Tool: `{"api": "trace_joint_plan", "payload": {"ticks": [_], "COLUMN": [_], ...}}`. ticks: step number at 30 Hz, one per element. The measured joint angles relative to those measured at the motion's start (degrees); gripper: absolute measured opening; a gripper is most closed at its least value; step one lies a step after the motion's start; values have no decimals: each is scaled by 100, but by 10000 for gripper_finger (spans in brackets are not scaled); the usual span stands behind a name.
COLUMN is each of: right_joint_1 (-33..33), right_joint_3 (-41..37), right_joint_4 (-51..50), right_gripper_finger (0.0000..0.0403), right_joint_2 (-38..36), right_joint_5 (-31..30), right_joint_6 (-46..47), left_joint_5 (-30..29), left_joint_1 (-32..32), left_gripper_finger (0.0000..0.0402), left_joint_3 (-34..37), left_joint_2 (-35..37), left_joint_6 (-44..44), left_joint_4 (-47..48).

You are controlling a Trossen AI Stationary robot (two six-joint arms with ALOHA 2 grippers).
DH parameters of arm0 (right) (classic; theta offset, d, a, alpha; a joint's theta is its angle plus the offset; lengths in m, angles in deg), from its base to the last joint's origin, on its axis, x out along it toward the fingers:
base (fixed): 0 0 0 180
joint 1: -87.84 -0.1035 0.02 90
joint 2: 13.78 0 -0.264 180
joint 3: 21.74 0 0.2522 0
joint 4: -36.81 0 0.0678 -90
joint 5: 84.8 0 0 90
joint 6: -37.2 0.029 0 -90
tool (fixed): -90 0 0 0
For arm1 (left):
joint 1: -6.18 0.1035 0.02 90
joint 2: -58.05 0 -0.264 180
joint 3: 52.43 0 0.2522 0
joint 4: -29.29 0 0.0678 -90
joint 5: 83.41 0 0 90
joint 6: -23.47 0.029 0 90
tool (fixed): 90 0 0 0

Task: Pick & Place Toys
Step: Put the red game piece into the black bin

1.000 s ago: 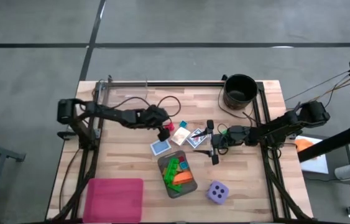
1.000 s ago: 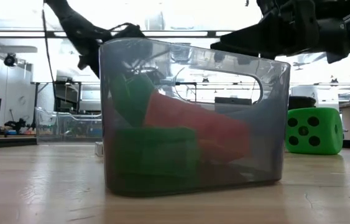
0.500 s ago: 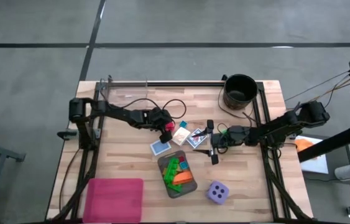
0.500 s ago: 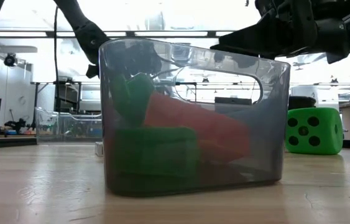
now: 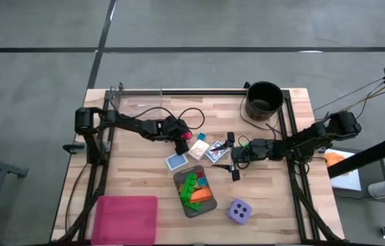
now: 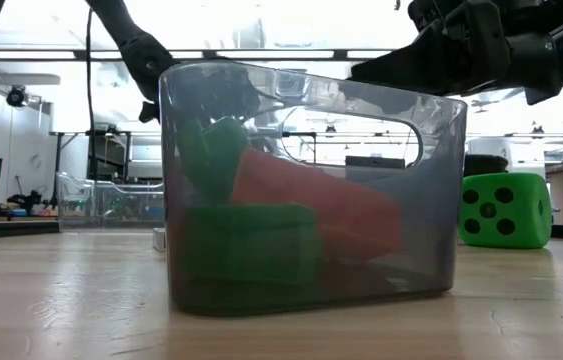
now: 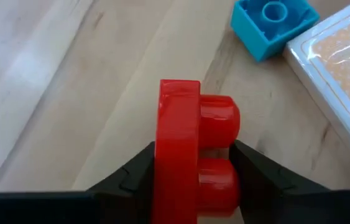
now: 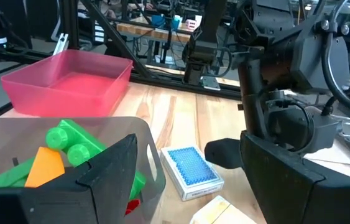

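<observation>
The left gripper point(image 7: 193, 171) has shifted, apparently closing its fingers point(image 7: 138, 169) on the red block point(image 7: 190, 155).

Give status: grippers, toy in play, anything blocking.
Left gripper shut on red block, on the table near blue block. Right gripper open, waiting by grey tray. Path to tray: blue-backed card lies between.
</observation>
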Motion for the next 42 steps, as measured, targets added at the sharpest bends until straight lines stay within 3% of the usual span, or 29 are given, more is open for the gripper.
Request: {"api": "trace_joint_plan", "payload": {"ticks": [8, 13, 16, 19, 22, 28, 32, 36, 42], "right_joint_1": [-4, -4, -4, -4, -4, -4, -4, -4, -4], "right_joint_3": [-5, -20, -31, -31, -31, -31, -31, -31, -31], "right_joint_4": [0, 0, -1, 2, 5, 70, 72, 81, 70], "right_gripper_finger": [278, 278, 278, 278, 278, 278, 278, 278, 278], "right_joint_2": [2, 2, 2, 2, 4, 4, 4, 4, 4], "right_joint_5": [0, 1, 2, 2, 2, 1, 0, 0, 0], "right_joint_6": [0, 0, 0, 0, 0, -1, 0, 0, 0], "left_joint_5": [-166, -38, 439, 1442, 2260, 2397, 2411, 2364, 2336], "left_joint_1": [-7, -92, -187, -260, -370, -1067, -1519, -1707, -1749], "left_gripper_finger": [162, 162, 162, 162, 162, 162, 162, 162, 162], "left_joint_3": [233, 854, 1512, 2188, 2634, 2775, 2435, 2004, 1829], "left_joint_2": [556, 1374, 1971, 2483, 2855, 3060, 2920, 2749, 2436], "left_joint_6": [83, 90, 107, 165, -35, -95, 292, 482, 516], "left_joint_4": [-213, -1155, -2236, -3338, -3841, -3550, -2915, -2051, -1985]}}
